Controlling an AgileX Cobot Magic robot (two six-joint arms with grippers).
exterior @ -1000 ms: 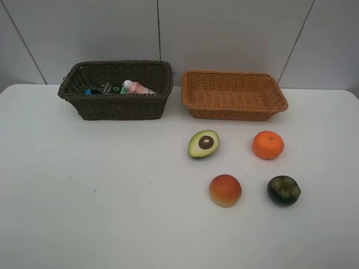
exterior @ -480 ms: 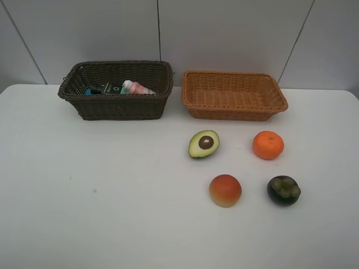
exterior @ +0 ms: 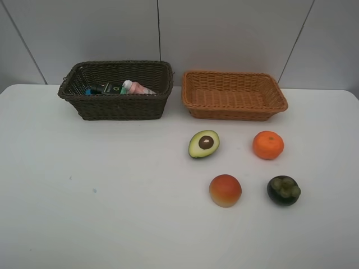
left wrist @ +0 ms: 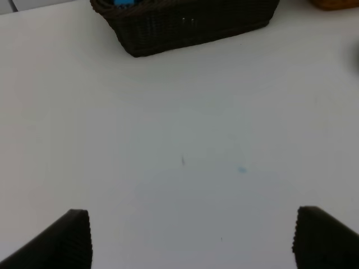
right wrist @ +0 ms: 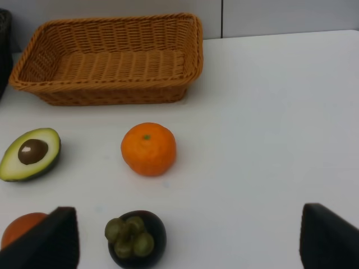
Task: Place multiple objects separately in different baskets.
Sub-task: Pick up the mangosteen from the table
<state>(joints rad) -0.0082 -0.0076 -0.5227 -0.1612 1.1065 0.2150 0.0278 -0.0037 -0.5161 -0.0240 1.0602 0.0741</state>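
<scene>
left gripper (left wrist: 190, 241) wide open, holding nothing, right gripper (right wrist: 190, 241) same, dark basket (exterior: 115, 107) at table (exterior: 101, 213) far edge, pink bottle (exterior: 136, 87) and green bottle (exterior: 104, 88) inside, tan basket (exterior: 235, 113) beside it, avocado (exterior: 203, 143), orange (exterior: 268, 145), peach (exterior: 225, 190), mangosteen (exterior: 283, 190) toward right edge

Looks like a staged lab test bench: bare white table (exterior: 112, 224) filling the lower frame, plain grey wall panels (exterior: 224, 33) with dark seams across the top, dark brown basket (exterior: 120, 106) and light orange-tan basket (exterior: 235, 112) lined up side by side below them.

Pump bottle (exterior: 104, 88) and pink bottle (exterior: 137, 88) inside dark basket (exterior: 118, 106); avocado half (exterior: 203, 143), orange (exterior: 268, 145), peach (exterior: 225, 190), mangosteen (exterior: 283, 190) before tan basket (exterior: 235, 111).
</scene>
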